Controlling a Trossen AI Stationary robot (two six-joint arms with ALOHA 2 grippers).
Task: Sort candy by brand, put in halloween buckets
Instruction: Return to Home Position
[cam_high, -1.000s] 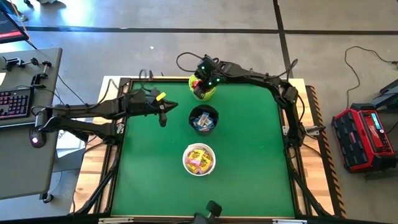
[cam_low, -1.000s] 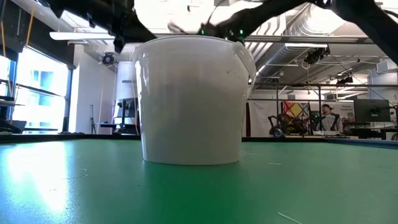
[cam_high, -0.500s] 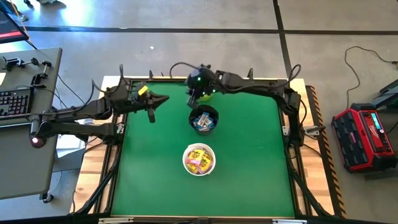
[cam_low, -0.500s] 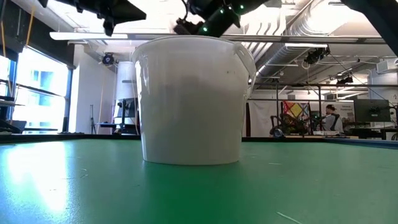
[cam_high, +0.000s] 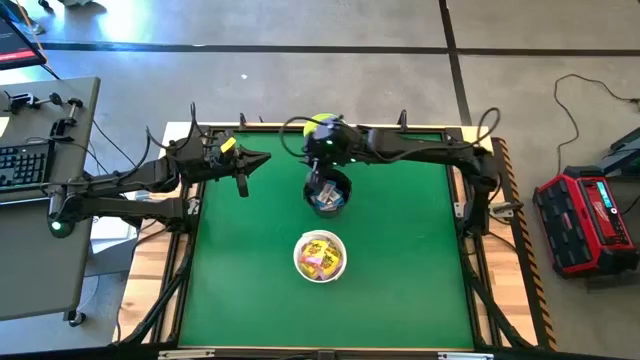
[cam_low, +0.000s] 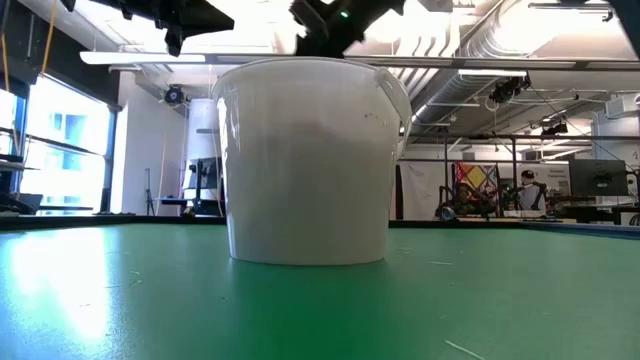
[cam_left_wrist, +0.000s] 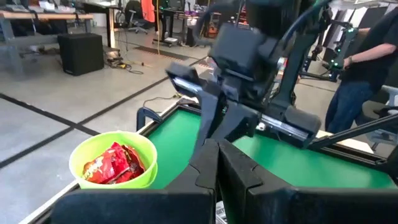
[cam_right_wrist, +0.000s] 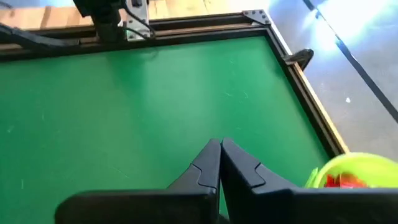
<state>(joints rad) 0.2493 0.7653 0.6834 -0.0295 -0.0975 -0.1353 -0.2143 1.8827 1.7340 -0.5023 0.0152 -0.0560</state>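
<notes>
down the middle of the overhead picture the three halloween buckets are standing in a row running top to bottom: the green bucket at the top, half hidden under the right arm, the black bucket at centre, the white bucket below it. all three are sitting upright with their mouths facing straight up. the red candy is lying heaped in the green one, the packets tumbled at odd angles, so i cannot give one long axis for them. the yellow candy is filling the white one, and blue-and-white candy is showing in the black one. no loose packet is lying anywhere on the green table, so the sorting looks finished to me, with only parking the arms left. the right gripper is hanging over the black bucket's upper edge, fingers pressed together and holding nothing. the left gripper is hovering in the upper left of the mat, also closed and empty.
</notes>
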